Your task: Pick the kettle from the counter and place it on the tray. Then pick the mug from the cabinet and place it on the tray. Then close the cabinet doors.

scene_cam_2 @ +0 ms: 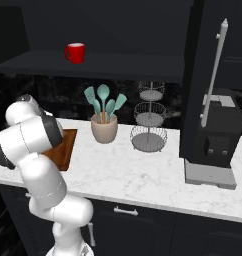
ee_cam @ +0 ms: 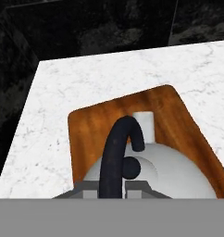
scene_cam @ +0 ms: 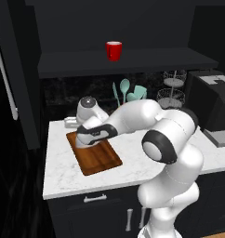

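Looking at your hand view, the gripper [ee_cam: 115, 187] is clamped on the black handle of the kettle [ee_cam: 178, 173], and that kettle sits over the tray [ee_cam: 93, 127], at the end nearest the hand. From the left base view, your gripper [scene_cam: 85, 142] is down at the far end of the tray [scene_cam: 102, 160], which lies on the counter [scene_cam: 63, 174] near its left edge. Above the tray, the mug [scene_cam: 114, 50] stands on the cabinet [scene_cam: 133, 62] shelf, with both cabinet doors [scene_cam: 14, 74] swung open. A beige utensil crock [scene_cam_2: 104, 128] stands right of the tray.
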